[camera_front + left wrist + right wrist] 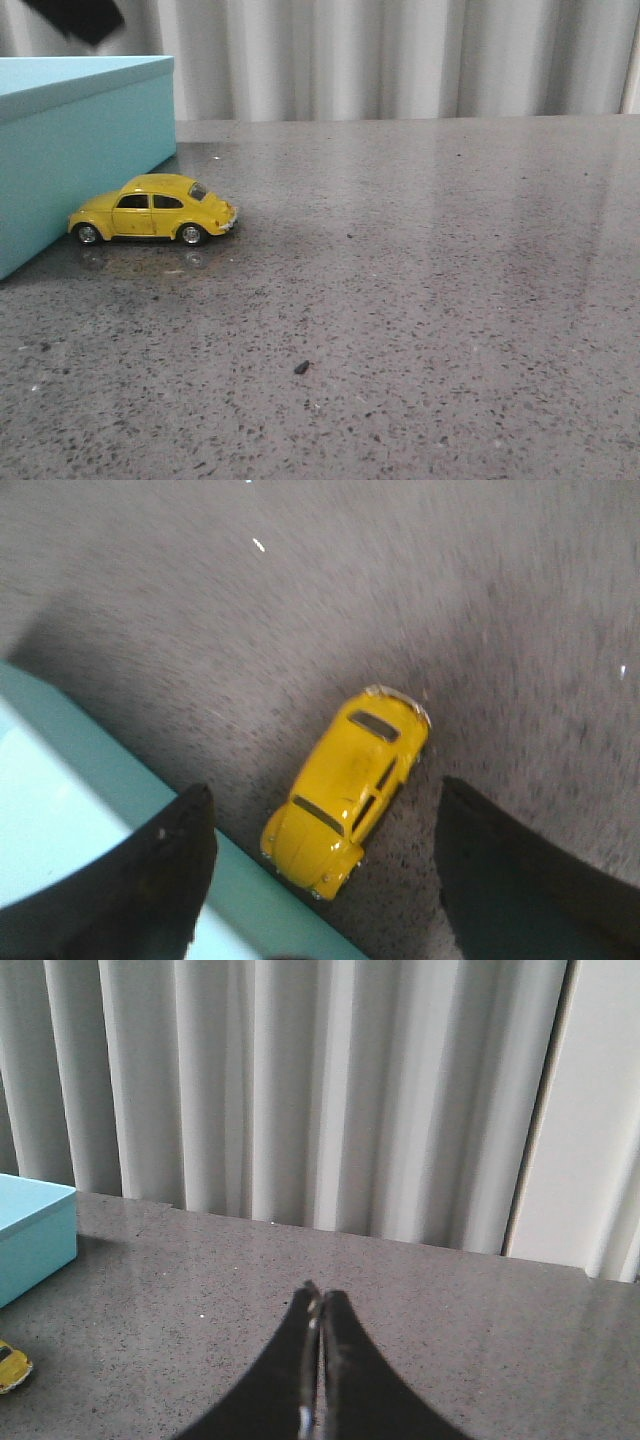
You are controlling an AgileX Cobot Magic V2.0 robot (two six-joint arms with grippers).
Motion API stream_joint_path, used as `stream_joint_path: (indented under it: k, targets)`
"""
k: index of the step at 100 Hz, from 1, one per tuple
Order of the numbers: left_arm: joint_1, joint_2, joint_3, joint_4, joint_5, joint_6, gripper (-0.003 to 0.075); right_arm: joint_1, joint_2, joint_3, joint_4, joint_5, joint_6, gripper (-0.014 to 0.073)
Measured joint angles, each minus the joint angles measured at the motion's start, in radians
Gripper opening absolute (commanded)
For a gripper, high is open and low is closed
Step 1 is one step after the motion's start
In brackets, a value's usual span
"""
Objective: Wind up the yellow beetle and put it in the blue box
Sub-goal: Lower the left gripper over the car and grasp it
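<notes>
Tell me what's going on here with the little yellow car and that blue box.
The left claw hangs open above the yellow beetle, its fingers on either side of the car but not touching it. The beetle stands on its wheels on the grey table, right beside the blue box, whose lid is on. The right claw is shut, holds nothing, and sits away from both. Nothing is gripped at this moment.

Yellow beetle (152, 209) — glossy painted body, dark shiny windows, bright silvery bumper and hubs. Blue box (70, 150) — matt, smooth flat sides and lid. Table (420, 300) — speckled grey stone-like top, polished, faintly reflective. Curtain (400, 55) — pale pleated cloth.
</notes>
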Motion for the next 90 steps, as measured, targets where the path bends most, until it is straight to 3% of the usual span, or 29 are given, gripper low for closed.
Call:
stream_joint_path:
  k: [23,50,75,90]
  targets:
    - [-0.065,0.162,-0.052,0.081,0.122,0.101,0.0437,0.000,0.000,0.023,0.004,0.002,0.000,-0.0053]
    - [-0.060,0.211,-0.057,0.207,0.083,0.197,0.0437,0.000,0.002,0.094,0.036,-0.001,0.000,-0.0053]
    - [-0.001,0.234,-0.059,0.165,0.058,0.213,0.0437,0.000,0.002,0.096,0.051,-0.021,0.000,-0.0053]
    - [0.017,0.242,-0.059,0.063,0.056,0.311,0.0437,0.000,0.002,0.096,0.051,-0.021,0.000,-0.0053]
